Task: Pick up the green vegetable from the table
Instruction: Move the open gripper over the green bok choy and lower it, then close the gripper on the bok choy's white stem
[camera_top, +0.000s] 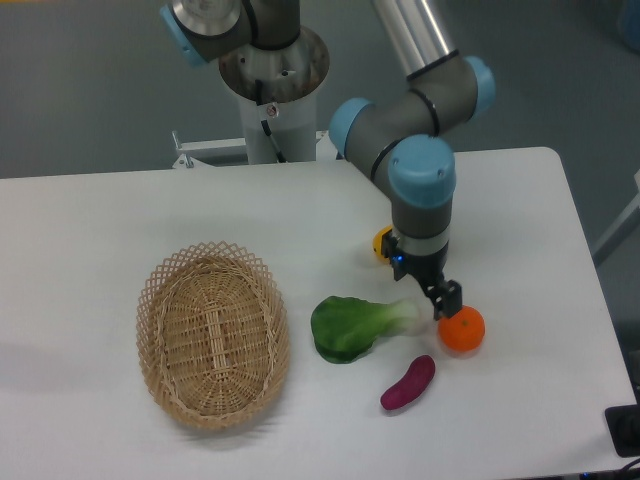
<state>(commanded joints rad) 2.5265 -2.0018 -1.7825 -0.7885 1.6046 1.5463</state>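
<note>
While gripper (425, 285) hovers, orange (461, 329) flanks bok choy (352, 325).

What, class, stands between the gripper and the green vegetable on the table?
Nothing visible does. The gripper hangs just right of the green vegetable's pale stalk; the orange lies farther right, the purple piece nearer the camera, both off that path.
</note>
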